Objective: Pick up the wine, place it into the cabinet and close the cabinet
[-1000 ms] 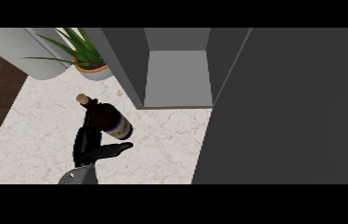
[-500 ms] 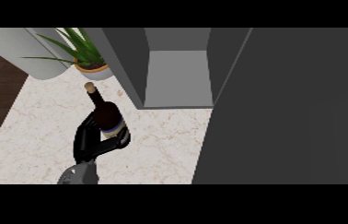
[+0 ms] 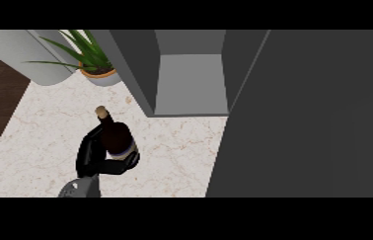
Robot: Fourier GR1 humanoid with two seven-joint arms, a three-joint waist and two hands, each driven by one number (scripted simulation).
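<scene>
Well up and left of the fingers, a grey rounded column point(image 3: 40, 56) and a potted plant point(image 3: 93, 61), no part of the job. Then the left hand point(image 3: 91, 157) over the marble counter point(image 3: 175, 155), fingers point(image 3: 124, 161) curled round the lower body of the wine bottle point(image 3: 116, 135) and holding it; right hand nowhere in view. Pick-up apparently done or nearly so, though impossible to say whether lifted clear of the counter. Dark glass, pale label band just above the fingers, slim neck with a tan cap leaning up and slightly left, away from the fingers. Up and right of the fingers, the open cabinet point(image 3: 191, 81), grey inside, bottle well apart from it, so placing not yet done. Further right, its dark door point(image 3: 306, 120) swung wide, filling that side of the view. Left to do, by this reading: carrying the bottle in, letting go, shutting the door.
</scene>
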